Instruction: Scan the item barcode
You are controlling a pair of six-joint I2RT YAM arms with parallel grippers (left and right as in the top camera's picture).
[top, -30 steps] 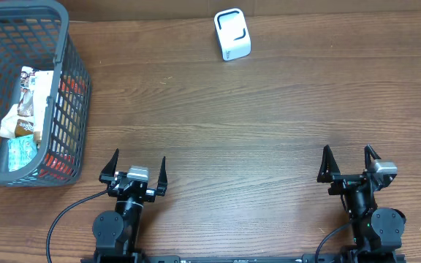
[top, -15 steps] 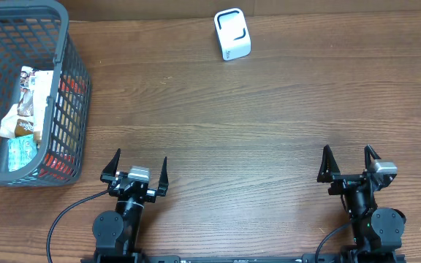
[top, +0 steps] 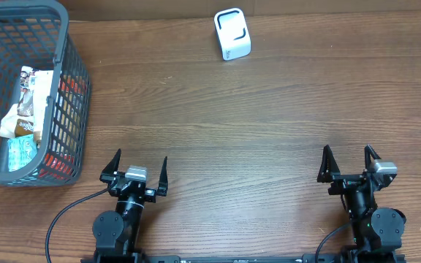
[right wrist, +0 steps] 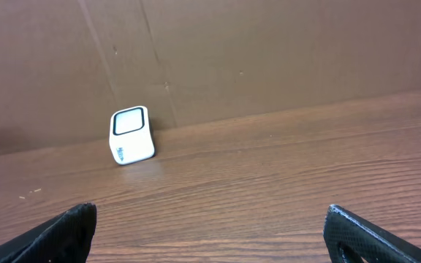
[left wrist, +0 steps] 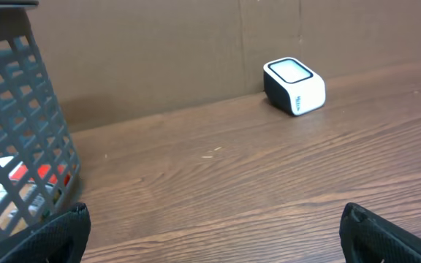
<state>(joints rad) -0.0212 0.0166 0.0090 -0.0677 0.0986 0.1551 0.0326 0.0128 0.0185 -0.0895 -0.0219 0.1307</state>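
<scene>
A white barcode scanner [top: 232, 34] with a dark window stands at the far middle of the table; it also shows as the scanner [left wrist: 294, 86] in the left wrist view and the scanner [right wrist: 131, 135] in the right wrist view. Packaged items [top: 26, 109] lie inside a grey mesh basket [top: 70, 88] at the far left, partly hidden by its walls. My left gripper [top: 139, 165] sits open at the near left edge with nothing between its fingers. My right gripper [top: 348, 160] sits open at the near right edge, also holding nothing.
The basket [left wrist: 20, 131] fills the left side of the left wrist view. A brown cardboard wall [right wrist: 269, 51] runs along the table's far edge behind the scanner. Bare wooden tabletop [top: 240, 139] lies between the grippers and the scanner.
</scene>
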